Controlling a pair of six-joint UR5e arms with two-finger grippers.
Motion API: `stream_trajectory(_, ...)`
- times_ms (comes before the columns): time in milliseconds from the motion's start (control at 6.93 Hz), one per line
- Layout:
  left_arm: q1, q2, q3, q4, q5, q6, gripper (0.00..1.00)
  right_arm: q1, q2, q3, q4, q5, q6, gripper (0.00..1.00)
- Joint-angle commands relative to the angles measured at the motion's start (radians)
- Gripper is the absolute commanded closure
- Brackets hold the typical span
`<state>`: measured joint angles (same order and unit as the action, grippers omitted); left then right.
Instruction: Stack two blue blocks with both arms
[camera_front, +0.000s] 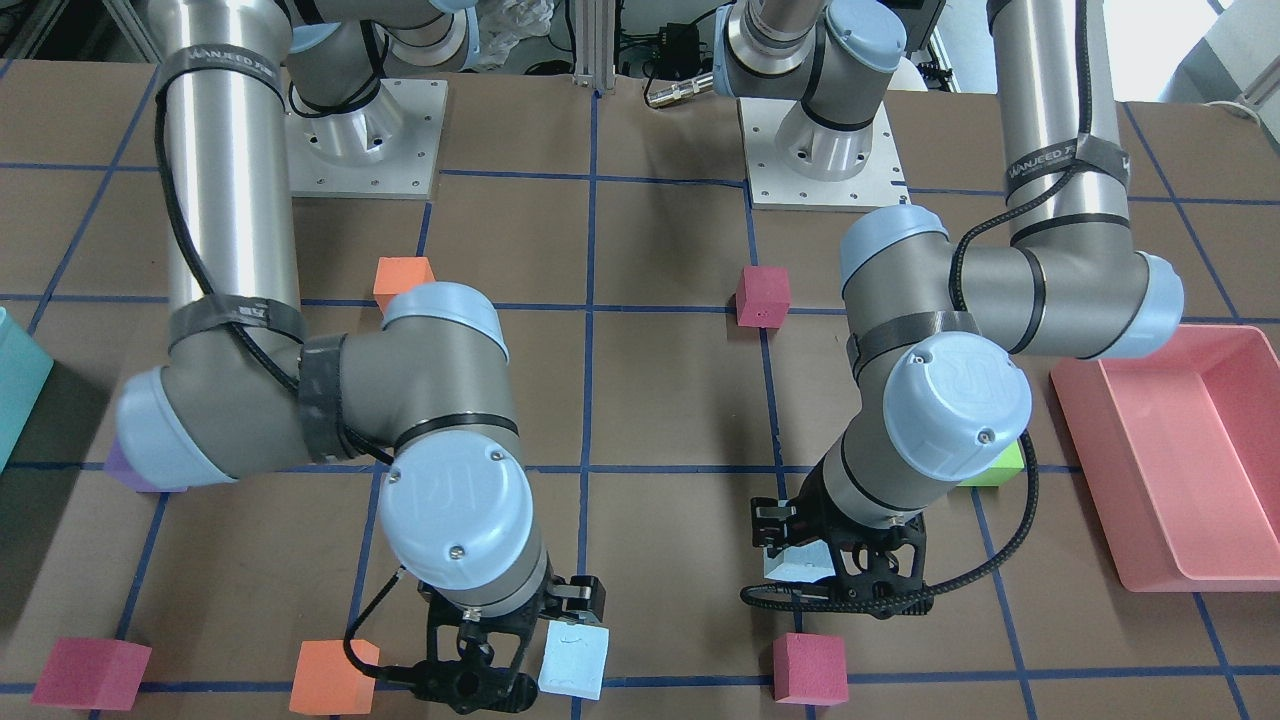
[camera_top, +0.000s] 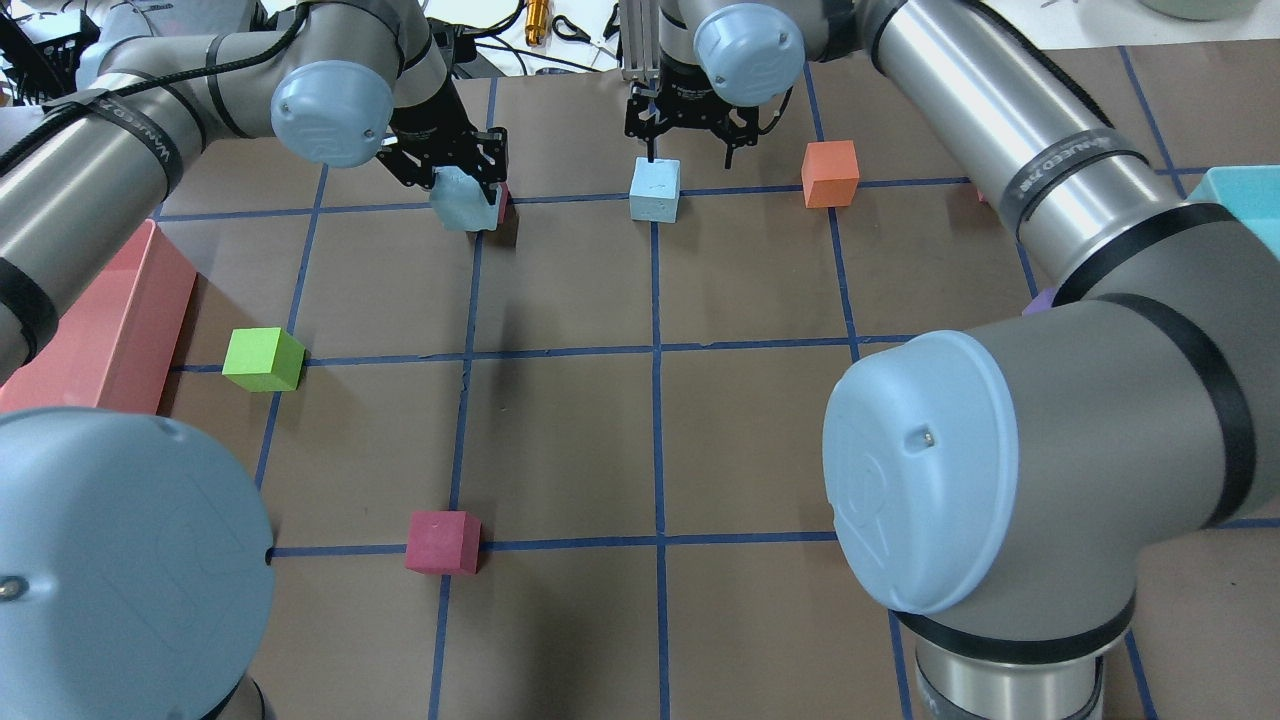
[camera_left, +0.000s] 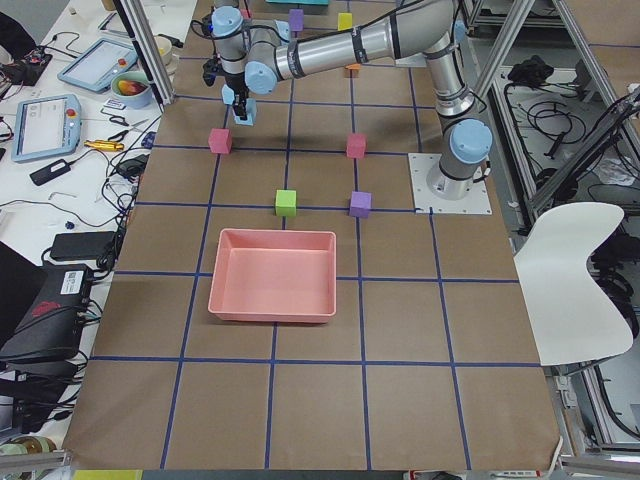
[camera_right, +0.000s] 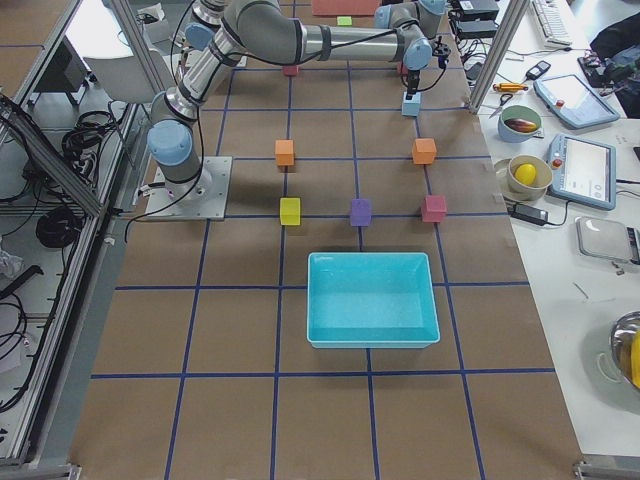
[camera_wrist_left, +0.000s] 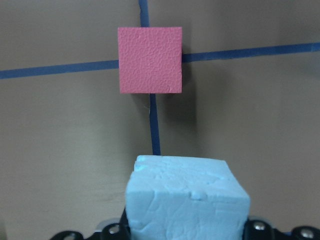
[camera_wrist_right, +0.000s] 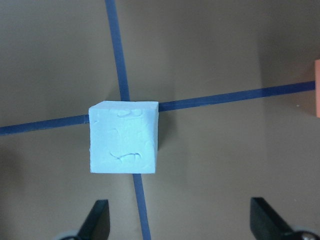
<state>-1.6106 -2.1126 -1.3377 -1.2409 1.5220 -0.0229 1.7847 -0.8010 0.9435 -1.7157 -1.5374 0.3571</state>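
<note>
My left gripper (camera_top: 455, 175) is shut on a pale blue block (camera_top: 465, 202) and holds it above the table; the left wrist view shows that block (camera_wrist_left: 185, 200) between the jaws, with a dark red cube (camera_wrist_left: 150, 60) on the table below and beyond it. In the front view the left gripper (camera_front: 845, 565) is on the right with its block (camera_front: 798, 563). The second blue block (camera_top: 655, 190) sits on a tape crossing. My right gripper (camera_top: 690, 135) is open just behind it. In the right wrist view this block (camera_wrist_right: 124, 136) lies ahead of the spread fingers (camera_wrist_right: 97, 220).
An orange cube (camera_top: 830, 173) sits right of the resting block. A green cube (camera_top: 262, 358) and a red cube (camera_top: 443, 541) lie nearer the robot. A pink bin (camera_top: 120, 320) stands at the left edge, a teal bin (camera_top: 1240, 195) at the right, with a purple cube (camera_top: 1040, 300).
</note>
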Motion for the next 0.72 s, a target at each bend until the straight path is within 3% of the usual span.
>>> stream_trajectory(0,-0.049,-0.05,0.093,-0.006,-0.02,-0.063,1.0,-0.085,-0.126,0.041,0.152,-0.001,-0.119,0.0)
stream_trajectory(144,-0.087,-0.091,0.151,-0.006,-0.02,-0.15,1.0,-0.129,-0.211,0.122,0.191,-0.003,-0.157,0.0)
stream_trajectory(577,-0.202,-0.217,0.302,-0.008,-0.014,-0.303,1.0,-0.266,-0.52,0.5,0.171,-0.01,-0.33,0.0)
